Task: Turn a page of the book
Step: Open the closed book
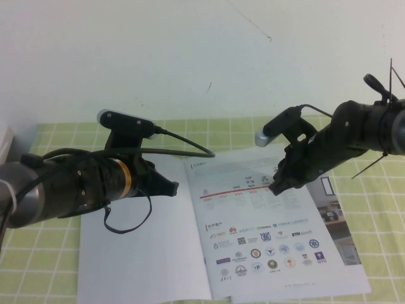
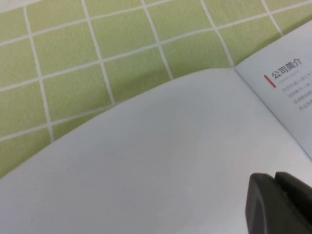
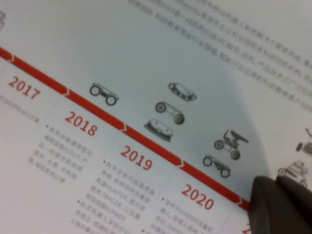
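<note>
The book (image 1: 253, 240) lies open on the table. Its cover page (image 1: 145, 253) lies flat on the left, plain white back up. The right inner page shows a red timeline and rows of logos. My left gripper (image 1: 172, 187) hovers over the white page near the spine, fingers shut and empty. The left wrist view shows it (image 2: 275, 181) above the white page (image 2: 146, 161). My right gripper (image 1: 276, 187) is shut, its tips down at the red timeline. The right wrist view shows it (image 3: 276, 184) by "2020" on the inner page (image 3: 122, 122).
A green checked tablecloth (image 1: 50, 247) covers the table. A second booklet with a grey photo (image 1: 332, 209) sticks out from under the book's right edge. A white wall stands behind. Both arms reach in from the sides over the book.
</note>
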`<state>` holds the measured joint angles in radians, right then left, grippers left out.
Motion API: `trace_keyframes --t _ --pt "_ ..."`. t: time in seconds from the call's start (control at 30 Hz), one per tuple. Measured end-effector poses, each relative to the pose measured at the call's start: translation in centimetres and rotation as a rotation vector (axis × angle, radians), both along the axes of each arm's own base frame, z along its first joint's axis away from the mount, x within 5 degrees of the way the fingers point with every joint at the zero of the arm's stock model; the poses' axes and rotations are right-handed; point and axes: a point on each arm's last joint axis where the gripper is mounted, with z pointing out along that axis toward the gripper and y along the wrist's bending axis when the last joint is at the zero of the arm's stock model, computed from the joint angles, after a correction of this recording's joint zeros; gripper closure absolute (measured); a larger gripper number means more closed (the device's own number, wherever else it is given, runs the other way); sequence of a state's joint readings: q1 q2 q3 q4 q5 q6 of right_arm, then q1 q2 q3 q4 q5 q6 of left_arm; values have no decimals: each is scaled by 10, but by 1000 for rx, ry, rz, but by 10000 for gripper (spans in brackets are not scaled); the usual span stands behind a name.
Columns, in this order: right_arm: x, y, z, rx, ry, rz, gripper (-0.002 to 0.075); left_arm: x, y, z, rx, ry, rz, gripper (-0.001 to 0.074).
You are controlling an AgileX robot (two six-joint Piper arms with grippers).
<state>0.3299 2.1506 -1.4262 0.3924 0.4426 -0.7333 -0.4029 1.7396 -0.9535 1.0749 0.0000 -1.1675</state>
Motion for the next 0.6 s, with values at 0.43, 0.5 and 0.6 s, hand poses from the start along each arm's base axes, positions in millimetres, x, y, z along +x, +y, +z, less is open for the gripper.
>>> trace_keyframes --t 0.43,0.5,0.6 --pt "-19 -18 30 -148 116 -74 729 0 -1 0 -5 -3 -8 738" --pt "-20 -19 39 -141 93 -79 729 0 -1 0 -5 -3 -8 738" --pt "-24 -20 59 -110 24 -91 729 0 0 2 7 -9 -8 738"
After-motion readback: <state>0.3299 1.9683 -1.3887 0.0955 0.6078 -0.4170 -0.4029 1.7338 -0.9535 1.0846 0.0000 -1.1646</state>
